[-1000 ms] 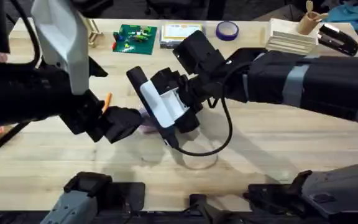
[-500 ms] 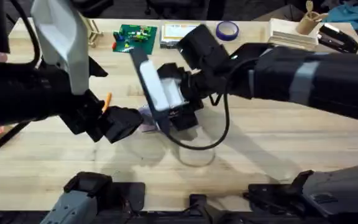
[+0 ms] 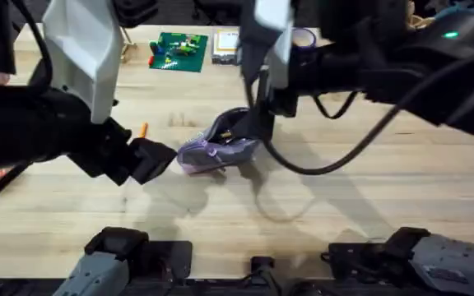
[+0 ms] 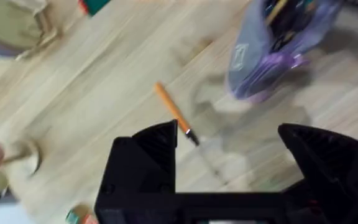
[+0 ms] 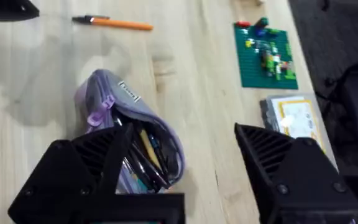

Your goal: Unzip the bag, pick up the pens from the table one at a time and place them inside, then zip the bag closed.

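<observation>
The lavender bag (image 3: 214,150) lies mid-table with its zipper open; dark and yellowish pens show inside its mouth (image 5: 143,152). An orange pen (image 3: 144,130) lies on the table to the bag's left, apart from it, and shows as the orange pen (image 4: 173,113) and the orange pen (image 5: 114,24) in the wrist views. My left gripper (image 3: 156,158) hovers open just left of the bag (image 4: 272,56), with nothing between its fingers (image 4: 146,149). My right gripper (image 3: 257,115) is raised above the bag's far right end, open and empty, fingers (image 5: 272,158) wide apart.
A green brick plate (image 3: 179,49) and a printed card (image 3: 230,43) lie at the far edge, a purple tape roll (image 3: 301,39) beside them. Bare wood of the table (image 3: 360,189) stretches to the right and front of the bag.
The right arm rose and swung away toward the far side, uncovering the bag, which now lies open. The left arm has hardly moved.
</observation>
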Robot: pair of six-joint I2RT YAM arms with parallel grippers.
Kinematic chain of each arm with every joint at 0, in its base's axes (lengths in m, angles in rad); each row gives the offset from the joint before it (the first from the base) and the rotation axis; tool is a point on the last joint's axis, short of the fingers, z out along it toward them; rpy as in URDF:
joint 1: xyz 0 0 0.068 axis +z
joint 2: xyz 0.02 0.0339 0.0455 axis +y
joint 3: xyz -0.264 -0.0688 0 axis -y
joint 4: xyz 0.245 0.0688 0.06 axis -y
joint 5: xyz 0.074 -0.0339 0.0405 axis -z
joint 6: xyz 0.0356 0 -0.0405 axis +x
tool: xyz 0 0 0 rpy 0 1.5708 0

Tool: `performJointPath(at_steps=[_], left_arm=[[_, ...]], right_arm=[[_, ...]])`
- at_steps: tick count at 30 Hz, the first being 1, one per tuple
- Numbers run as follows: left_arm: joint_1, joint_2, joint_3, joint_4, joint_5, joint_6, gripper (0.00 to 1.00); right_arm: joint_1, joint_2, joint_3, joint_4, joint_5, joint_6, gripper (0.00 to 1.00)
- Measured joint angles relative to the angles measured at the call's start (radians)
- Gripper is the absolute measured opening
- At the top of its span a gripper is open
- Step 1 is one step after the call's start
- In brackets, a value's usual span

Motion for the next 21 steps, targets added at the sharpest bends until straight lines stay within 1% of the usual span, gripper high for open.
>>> performJointPath(at_steps=[3,7,9,11,15,18,21], left_arm=[[0.000,0.000,0.000,-0.009,-0.075,-0.017,0.993],[0.000,0.000,0.000,-0.009,-0.172,-0.043,0.992],[0.001,0.000,0.000,-0.009,-0.208,-0.055,0.991],[0.013,0.000,0.000,-0.010,-0.229,-0.071,0.991],[0.083,0.000,0.000,-0.009,-0.263,-0.123,0.992],[0.141,0.004,0.000,-0.009,-0.264,-0.157,0.993],[0.187,0.016,0.000,-0.010,-0.261,-0.175,0.992]], right_arm=[[-0.011,-0.028,0.000,0.000,0.000,0.036,0.998],[-0.012,-0.036,0.000,-0.001,-0.005,0.058,0.998],[-0.012,-0.036,0.000,-0.002,-0.006,0.065,0.998],[-0.012,-0.036,0.000,-0.002,-0.006,0.068,0.998],[-0.012,-0.036,0.000,-0.002,-0.006,0.068,0.998],[-0.012,-0.036,0.000,-0.001,-0.006,0.068,0.998],[-0.012,-0.036,0.000,0.000,-0.006,0.068,0.998]])
